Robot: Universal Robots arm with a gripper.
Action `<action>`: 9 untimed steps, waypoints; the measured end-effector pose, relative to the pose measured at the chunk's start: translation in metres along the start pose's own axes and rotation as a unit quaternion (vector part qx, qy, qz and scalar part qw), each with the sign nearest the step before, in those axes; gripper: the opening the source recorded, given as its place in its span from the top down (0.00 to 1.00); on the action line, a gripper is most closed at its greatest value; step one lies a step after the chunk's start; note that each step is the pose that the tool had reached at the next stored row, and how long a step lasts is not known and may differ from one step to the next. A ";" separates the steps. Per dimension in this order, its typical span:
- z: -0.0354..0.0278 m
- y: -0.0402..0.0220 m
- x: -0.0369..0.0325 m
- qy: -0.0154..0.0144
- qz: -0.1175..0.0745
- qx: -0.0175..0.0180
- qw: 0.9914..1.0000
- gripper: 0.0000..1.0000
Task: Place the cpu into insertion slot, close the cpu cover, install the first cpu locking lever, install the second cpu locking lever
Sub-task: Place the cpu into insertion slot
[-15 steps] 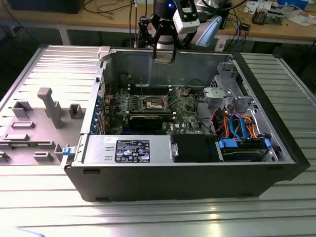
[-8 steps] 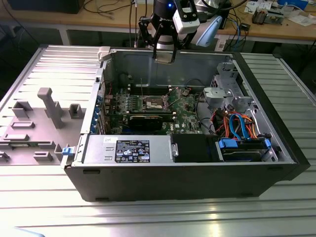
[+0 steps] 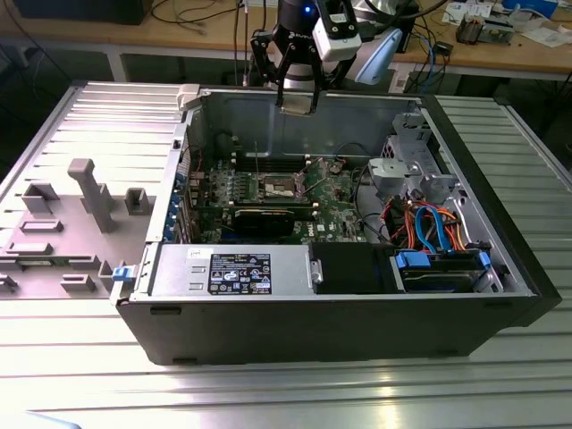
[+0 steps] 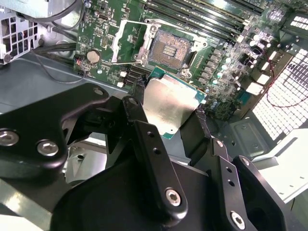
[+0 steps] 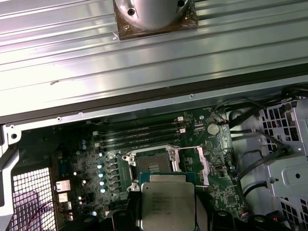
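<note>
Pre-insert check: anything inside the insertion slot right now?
No chip in the insertion slot: bare dark contact field, with the cpu cover standing open beside it. In the first wrist view the cpu, held in the tool, overlaps one edge of the slot.

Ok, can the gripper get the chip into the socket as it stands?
Probably yes: the socket lies bare, its cover is swung open to one side, and nothing sits between it and the held chip.

Room above insertion slot (image 4: 169, 48) clear; cpu cover (image 4: 116, 42) flipped open at 1 side; mem slots (image 5: 139, 134) along another.
</note>
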State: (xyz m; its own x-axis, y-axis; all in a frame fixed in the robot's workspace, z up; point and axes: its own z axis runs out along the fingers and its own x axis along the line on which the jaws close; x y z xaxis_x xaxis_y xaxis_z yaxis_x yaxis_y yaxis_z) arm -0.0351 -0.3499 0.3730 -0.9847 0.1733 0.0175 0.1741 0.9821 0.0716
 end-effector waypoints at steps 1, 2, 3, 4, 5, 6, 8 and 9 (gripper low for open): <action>0.0001 0.0000 0.0000 0.000 0.002 0.000 1.000 0.46; 0.0003 0.0000 0.0000 -0.001 0.006 0.000 1.000 0.46; 0.0007 0.0000 0.0000 -0.001 0.015 0.000 1.000 0.46; 0.0009 0.0000 0.0000 -0.002 0.022 0.000 1.000 0.46; 0.0010 0.0000 0.0000 -0.002 0.027 0.000 1.000 0.46; 0.0012 -0.0001 0.0000 -0.003 0.034 0.001 0.999 0.46; 0.0013 -0.0001 0.0000 -0.003 0.039 0.001 0.999 0.46; 0.0013 -0.0001 0.0000 -0.003 0.039 0.001 0.999 0.46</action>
State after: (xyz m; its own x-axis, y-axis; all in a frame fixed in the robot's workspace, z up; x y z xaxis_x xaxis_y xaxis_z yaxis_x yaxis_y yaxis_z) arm -0.0351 -0.3499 0.3718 -0.9680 0.2505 0.0166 0.2510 0.9656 0.0676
